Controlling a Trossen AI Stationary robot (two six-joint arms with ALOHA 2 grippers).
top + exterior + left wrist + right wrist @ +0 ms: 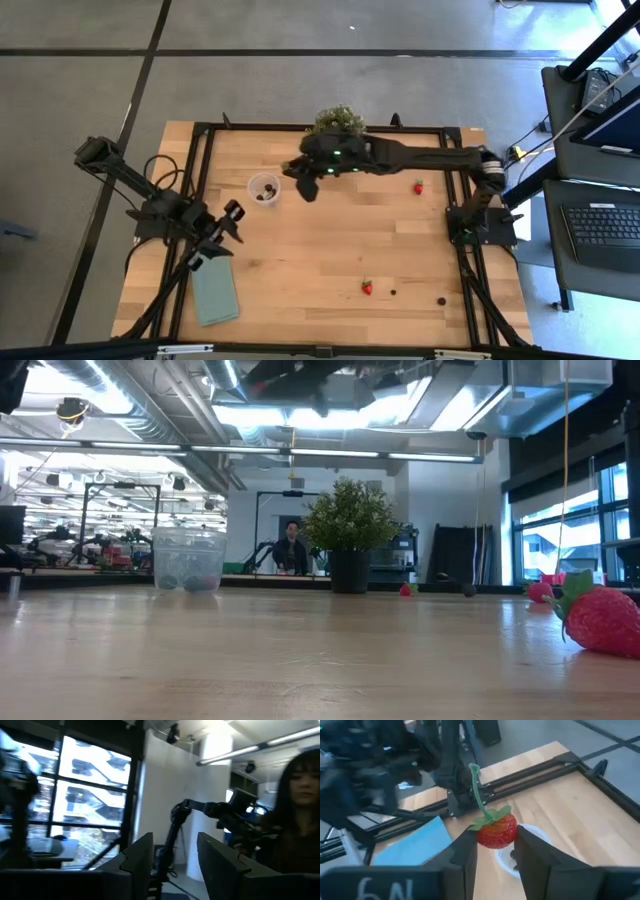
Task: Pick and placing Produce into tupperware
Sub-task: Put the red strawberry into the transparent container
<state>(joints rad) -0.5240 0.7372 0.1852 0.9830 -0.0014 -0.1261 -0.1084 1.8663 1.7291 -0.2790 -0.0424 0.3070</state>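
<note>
My right gripper [495, 839] is shut on a red strawberry [498, 827] with green leaves and a long stem. In the high view it [306, 186] hovers just right of the clear round cup [264, 188], which stands on its base and holds a few dark berries. The cup's whitish rim [536, 833] shows behind the fingers. Loose on the table lie three more strawberries [418, 186] [367, 287] and three dark berries [393, 292] [441, 299]. My left gripper [231, 214] waits open at the table's left, its fingers [141, 855] pointing up into the room. My right gripper pinches the strawberry by its two opposite red sides [482, 836] between the two fingers [466, 851]. The fingers slant down from the table's right side. The berry is lifted clear of the table, with its leaves and stem [478, 790] sticking out beyond the fingertips.
A bushy potted plant [338, 120] stands at the far edge, right behind the right arm. A flat teal cloth [213, 290] lies near the left front corner. A black frame runs round the table. The low view shows a big strawberry [603, 622] close by and a person [290, 546] far off.
</note>
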